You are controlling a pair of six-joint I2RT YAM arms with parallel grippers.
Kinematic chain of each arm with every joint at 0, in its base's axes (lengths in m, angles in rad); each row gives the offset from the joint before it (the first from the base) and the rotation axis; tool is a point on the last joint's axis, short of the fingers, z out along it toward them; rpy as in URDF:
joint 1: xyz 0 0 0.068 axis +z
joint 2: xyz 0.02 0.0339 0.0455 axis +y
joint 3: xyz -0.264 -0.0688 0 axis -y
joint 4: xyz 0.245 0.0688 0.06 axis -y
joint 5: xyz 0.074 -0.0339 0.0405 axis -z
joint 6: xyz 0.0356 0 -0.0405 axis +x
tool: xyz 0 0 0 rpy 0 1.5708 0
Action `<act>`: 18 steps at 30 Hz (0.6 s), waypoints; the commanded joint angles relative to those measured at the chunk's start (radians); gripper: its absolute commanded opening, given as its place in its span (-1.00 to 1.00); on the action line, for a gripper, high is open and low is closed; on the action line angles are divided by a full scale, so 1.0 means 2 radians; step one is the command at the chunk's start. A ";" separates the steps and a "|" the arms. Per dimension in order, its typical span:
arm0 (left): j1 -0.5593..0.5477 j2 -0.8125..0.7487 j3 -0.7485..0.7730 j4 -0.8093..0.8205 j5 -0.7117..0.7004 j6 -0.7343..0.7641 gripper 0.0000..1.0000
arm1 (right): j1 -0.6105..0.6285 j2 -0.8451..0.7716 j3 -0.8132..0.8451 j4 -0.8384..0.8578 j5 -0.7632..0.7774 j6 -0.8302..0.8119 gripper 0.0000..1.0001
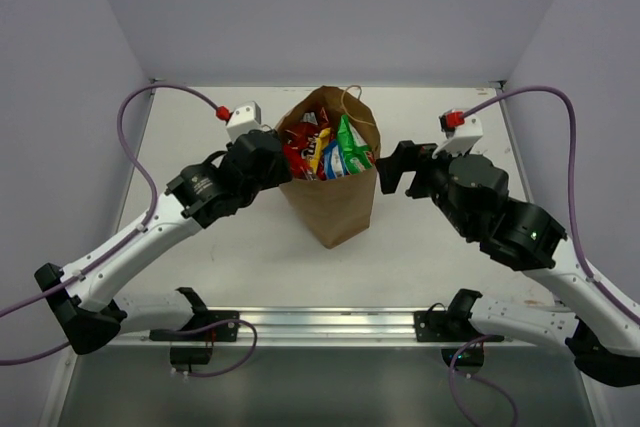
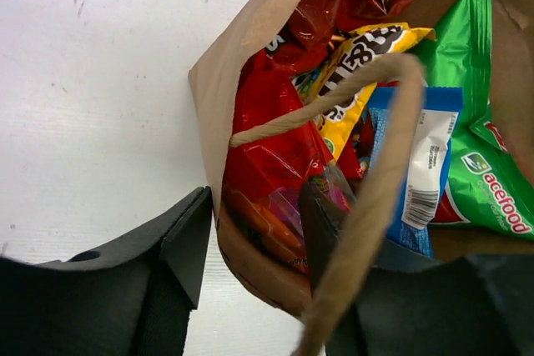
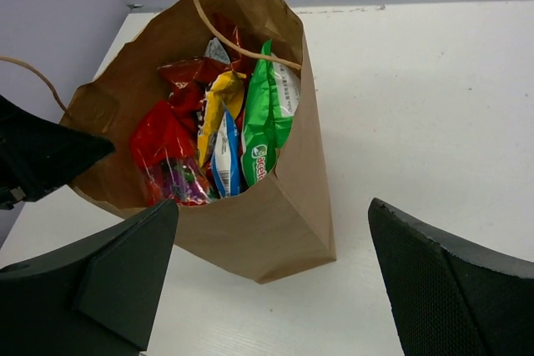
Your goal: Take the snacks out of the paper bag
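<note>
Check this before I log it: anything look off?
Nothing spilled or torn. One oddity: the left gripper straddles the bag's wall, one finger outside, one among the snacks, so it may pinch paper too.

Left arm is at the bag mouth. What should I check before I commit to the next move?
1. Paper bag upright with its mouth open: ok.
2. Snacks in view inside, with a red packet nearest the left gripper: ok.
3. Left jaws clear of the bag wall: not ok. One finger is outside the wall and one is inside.
4. Loop handle clear of the left gripper: not ok. It hangs across the inner finger.
5. Left grip on a packet alone: cannot tell.
6. Right gripper open and beside the bag: ok.
</note>
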 commanded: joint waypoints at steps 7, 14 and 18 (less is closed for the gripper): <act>0.001 0.018 0.004 0.027 -0.036 -0.016 -0.81 | -0.002 -0.003 0.002 0.009 -0.035 -0.020 0.96; 0.100 0.007 0.030 0.081 -0.001 0.122 -1.00 | -0.002 0.013 0.013 0.015 -0.083 -0.062 0.90; 0.162 0.010 0.056 0.160 0.009 0.280 -1.00 | -0.002 0.029 0.025 0.025 -0.119 -0.077 0.88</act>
